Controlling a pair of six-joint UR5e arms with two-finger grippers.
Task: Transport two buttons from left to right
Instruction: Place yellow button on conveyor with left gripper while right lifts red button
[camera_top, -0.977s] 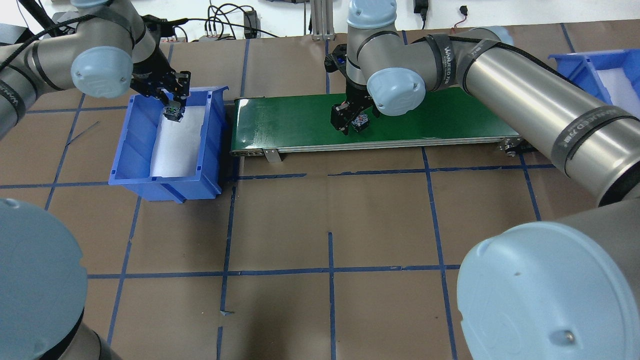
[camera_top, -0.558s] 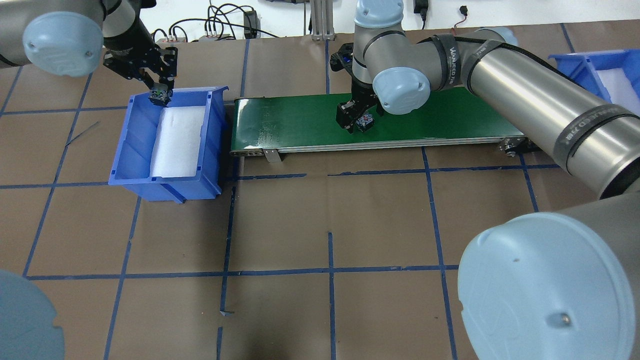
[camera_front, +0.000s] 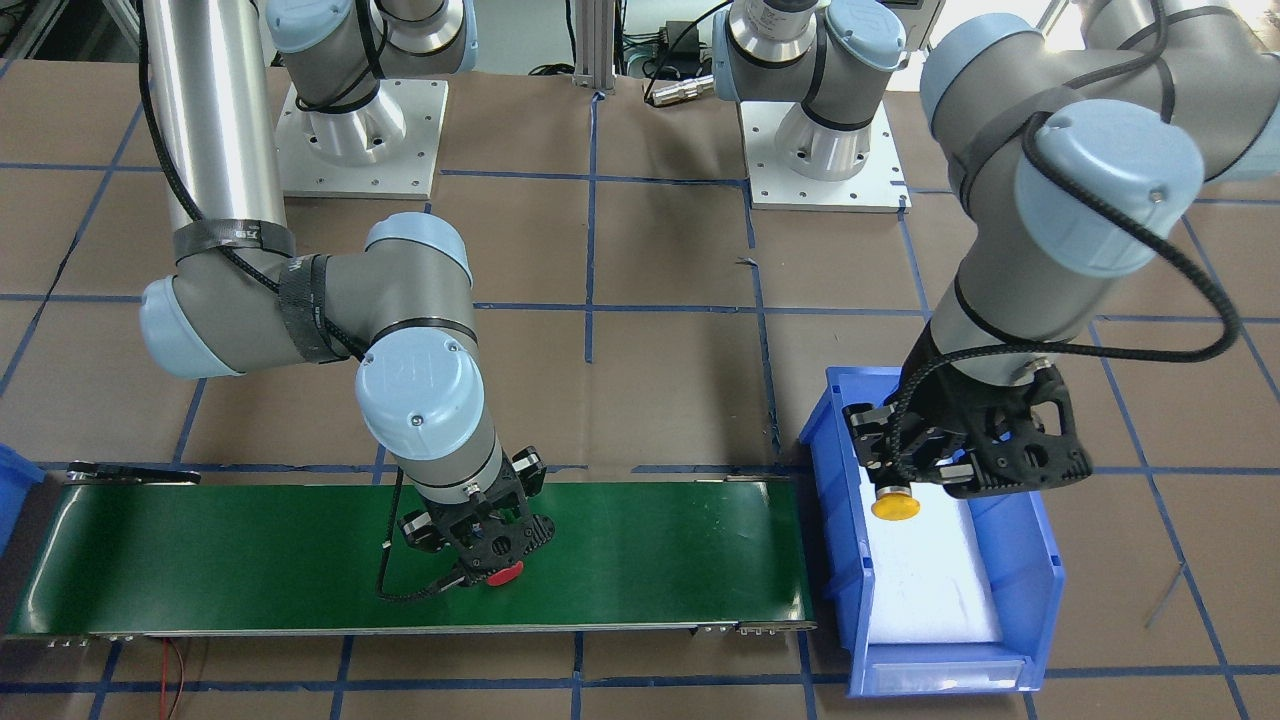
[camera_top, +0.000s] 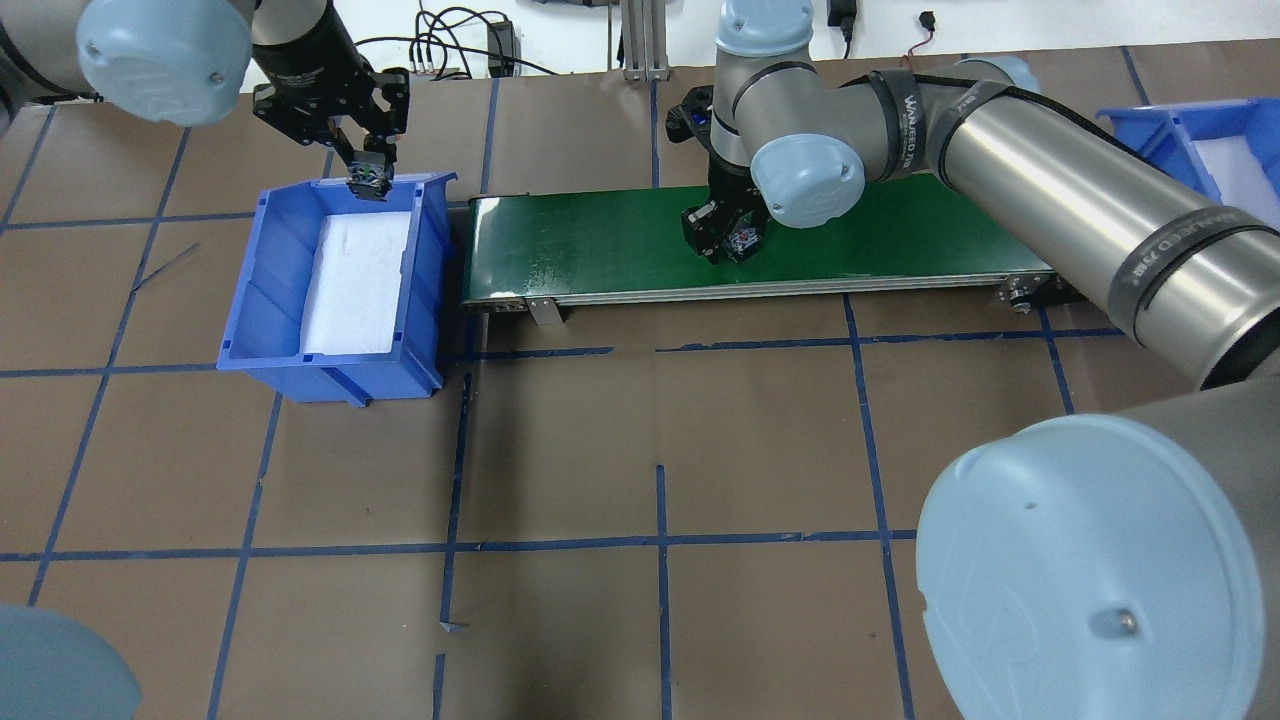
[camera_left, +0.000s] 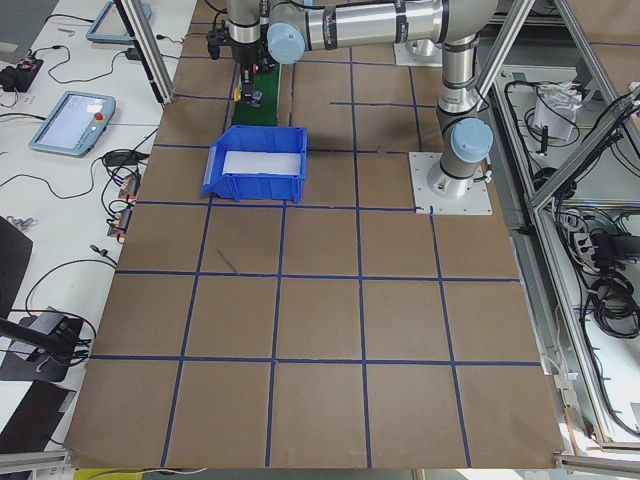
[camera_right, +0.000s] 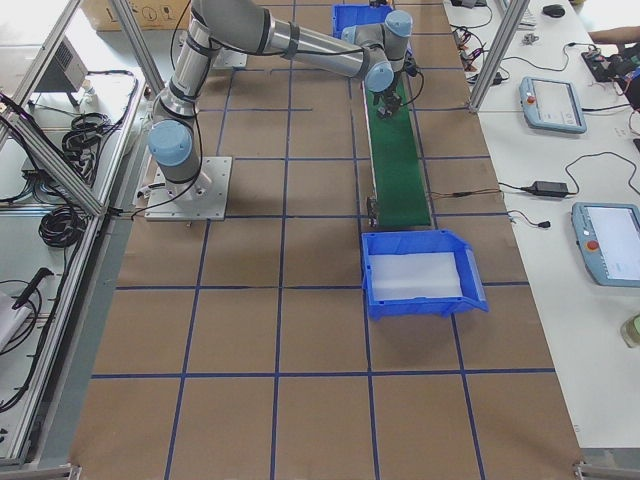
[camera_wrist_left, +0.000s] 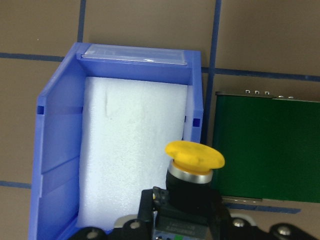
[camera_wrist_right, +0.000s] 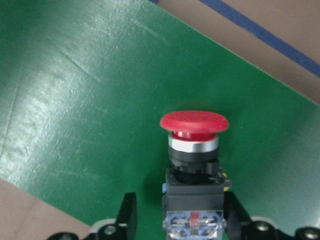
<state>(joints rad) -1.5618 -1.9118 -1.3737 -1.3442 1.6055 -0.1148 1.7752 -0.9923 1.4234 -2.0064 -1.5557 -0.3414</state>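
**Left station.** The left end effector (camera_top: 367, 174) is closed on the boxy switch body of the yellow button (camera_wrist_left: 194, 156). Both fingers (camera_wrist_left: 148, 202) bear on its flat sides and the cap points away from the wrist. Gripping the body makes sense, since flat faces give parallel pads a secure seat and the round cap would not. The button hangs above the left blue bin (camera_top: 248, 285), lifted clear of the white foam pad (camera_top: 355, 285) and near the rim on the conveyor side. The foam is presumably there to cushion stored parts.

**Transfer path.** The bin sits just beside the end of the green conveyor belt (camera_top: 590, 240) on the desk (camera_top: 660, 430). This keeps the carry from bin to belt short. The likely step in hand is moving the yellow button over that rim onto the belt.

**Right station.** The right end effector (camera_top: 727, 238) is low over the belt's middle and straddles the red button (camera_wrist_right: 194, 122). Its jaws stand slightly wider than the switch body, and green belt shows between one finger (camera_wrist_right: 128, 214) and the body. It is therefore parted and not clamped. The red button appears to rest on the belt.

**Destination.** A second blue bin (camera_top: 1150, 132) stands beyond the belt's right end. Neither button has reached it.
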